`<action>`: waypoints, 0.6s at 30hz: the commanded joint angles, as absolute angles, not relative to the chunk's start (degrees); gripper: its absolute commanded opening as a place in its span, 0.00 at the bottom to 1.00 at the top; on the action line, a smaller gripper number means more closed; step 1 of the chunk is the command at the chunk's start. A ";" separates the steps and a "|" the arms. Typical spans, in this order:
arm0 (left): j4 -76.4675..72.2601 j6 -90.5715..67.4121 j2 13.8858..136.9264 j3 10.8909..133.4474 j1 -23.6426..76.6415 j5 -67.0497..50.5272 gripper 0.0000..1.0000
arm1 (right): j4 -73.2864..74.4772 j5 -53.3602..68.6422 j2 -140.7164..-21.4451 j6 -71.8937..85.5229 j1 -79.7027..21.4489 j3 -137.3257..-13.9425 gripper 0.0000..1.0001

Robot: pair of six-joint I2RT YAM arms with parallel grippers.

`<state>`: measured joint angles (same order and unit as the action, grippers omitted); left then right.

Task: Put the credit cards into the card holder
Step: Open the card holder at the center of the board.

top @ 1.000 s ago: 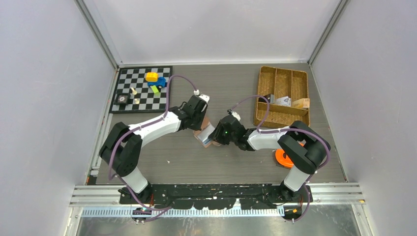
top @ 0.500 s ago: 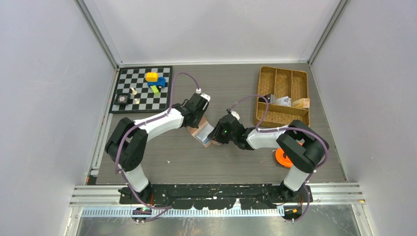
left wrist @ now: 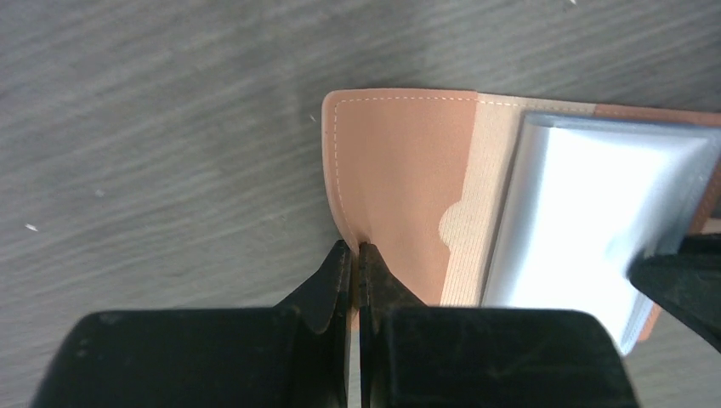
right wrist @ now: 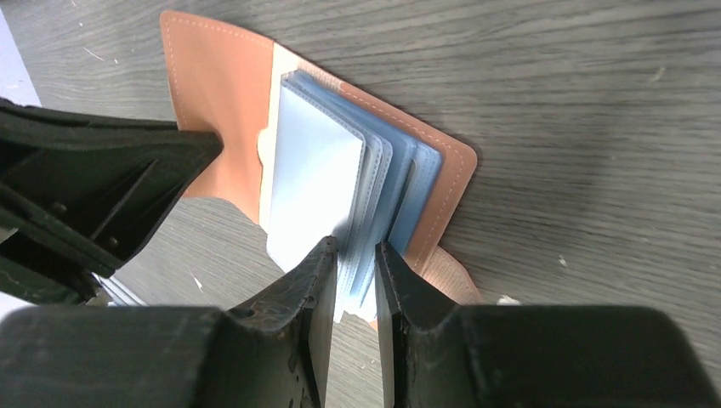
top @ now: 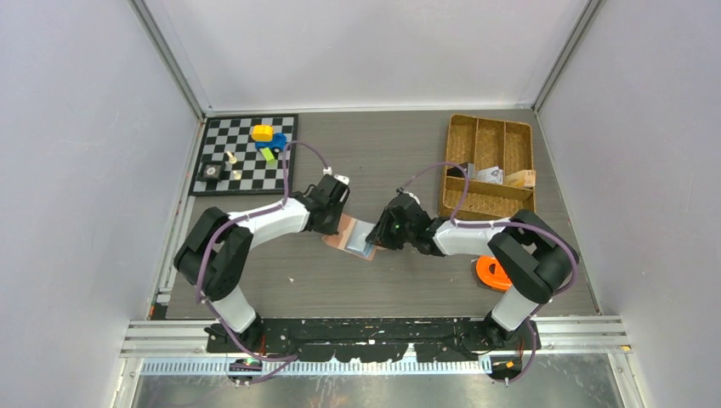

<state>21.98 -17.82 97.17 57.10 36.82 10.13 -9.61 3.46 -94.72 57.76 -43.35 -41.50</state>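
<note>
The card holder lies spread open on the table between both arms, a salmon-pink wallet with clear plastic sleeves inside. My left gripper is shut on the near edge of its left flap. My right gripper is shut on the bunched lower edges of the sleeves, beside the right flap. From above, the left gripper and the right gripper face each other across the holder. Two small items, one pale and one dark, lie in the wicker tray.
The wicker tray stands at the back right, with a small tan box in it. A chessboard with small toys lies at the back left. An orange round object sits by the right arm's base.
The card holder has gone from tilted and partly folded to flat and open. The left gripper has drawn back to the left with its flap; the right wrist has shifted slightly.
</note>
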 commanded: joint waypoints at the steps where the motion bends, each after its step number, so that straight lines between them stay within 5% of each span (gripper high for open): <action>1: 21.46 -26.10 95.75 50.89 38.09 -3.56 0.00 | -6.36 6.33 -92.32 55.44 -43.11 -40.90 0.29; 18: 17.79 -36.51 93.46 48.36 41.48 -4.70 0.00 | -1.20 10.58 -84.81 52.59 -43.20 -43.76 0.28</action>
<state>15.88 -34.20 93.21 50.24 40.91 -3.11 -0.25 9.13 -88.07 53.78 -42.89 -41.39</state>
